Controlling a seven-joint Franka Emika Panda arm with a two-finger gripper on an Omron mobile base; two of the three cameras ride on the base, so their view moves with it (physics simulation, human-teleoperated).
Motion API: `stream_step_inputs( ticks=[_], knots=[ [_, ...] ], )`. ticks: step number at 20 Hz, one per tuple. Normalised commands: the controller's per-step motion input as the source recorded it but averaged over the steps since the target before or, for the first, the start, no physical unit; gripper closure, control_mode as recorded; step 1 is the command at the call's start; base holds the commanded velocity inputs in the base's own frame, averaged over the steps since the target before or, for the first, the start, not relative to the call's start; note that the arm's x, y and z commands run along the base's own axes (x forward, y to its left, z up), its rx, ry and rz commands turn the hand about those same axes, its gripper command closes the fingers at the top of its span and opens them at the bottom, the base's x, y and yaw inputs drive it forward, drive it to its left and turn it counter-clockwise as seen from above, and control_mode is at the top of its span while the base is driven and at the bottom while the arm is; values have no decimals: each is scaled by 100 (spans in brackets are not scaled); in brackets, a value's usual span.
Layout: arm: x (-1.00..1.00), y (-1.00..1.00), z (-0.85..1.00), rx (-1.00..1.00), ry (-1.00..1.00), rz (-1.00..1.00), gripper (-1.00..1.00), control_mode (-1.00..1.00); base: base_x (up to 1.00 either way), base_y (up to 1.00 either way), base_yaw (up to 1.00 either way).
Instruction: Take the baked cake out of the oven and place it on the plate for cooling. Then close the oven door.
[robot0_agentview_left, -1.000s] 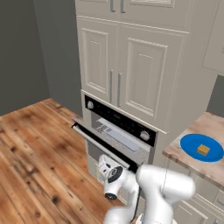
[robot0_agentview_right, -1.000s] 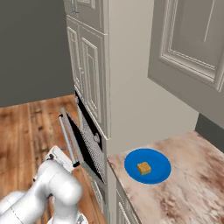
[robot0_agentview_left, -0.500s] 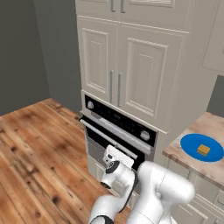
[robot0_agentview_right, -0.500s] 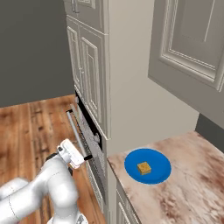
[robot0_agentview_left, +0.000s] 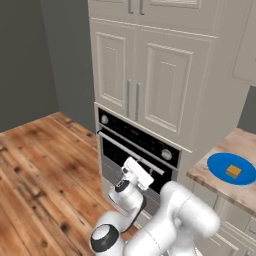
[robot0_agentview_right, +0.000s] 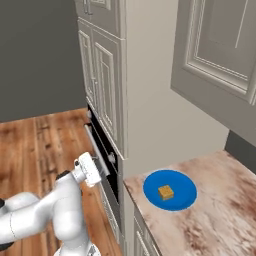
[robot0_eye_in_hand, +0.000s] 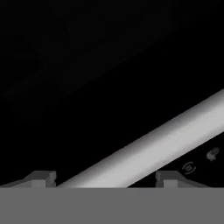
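The baked cake (robot0_agentview_left: 233, 171) (robot0_agentview_right: 166, 192), a small orange-tan cube, sits on the blue plate (robot0_agentview_left: 220, 165) (robot0_agentview_right: 182, 197) on the counter to the right of the oven (robot0_agentview_left: 135, 135). The oven door (robot0_agentview_left: 112, 157) (robot0_agentview_right: 104, 161) stands upright, shut or nearly so against the oven front. My gripper (robot0_agentview_left: 141, 172) (robot0_agentview_right: 95, 167) presses at the door just below its silver bar handle (robot0_agentview_left: 131, 152). In the hand view the handle (robot0_eye_in_hand: 153, 148) crosses diagonally over black glass, and my gripper (robot0_eye_in_hand: 105, 179) is open with its fingertips (robot0_eye_in_hand: 43, 177) wide apart.
Cream panelled cabinets (robot0_agentview_left: 150, 65) rise above the oven. The marble-patterned counter (robot0_agentview_right: 215, 220) carries the plate, with wall cabinets (robot0_agentview_right: 220, 55) hanging over it. A wooden floor (robot0_agentview_left: 45, 165) spreads to the left of the oven.
The oven door has swung up from a half-open tilt to upright. My arm rose and moved in toward the oven front with it.
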Motion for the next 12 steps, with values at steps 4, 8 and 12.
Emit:
stream_step_inputs(
  ticks=[4, 8, 12],
  knots=[
    [43, -30, 0, -11, -9, -28, -100, -100, 0, 0, 0],
    [41, -26, 0, -5, -6, -23, -100, -100, 0, 0, 0],
    [14, -17, 0, 0, -1, -11, -100, -100, 0, 0, 0]
  ],
)
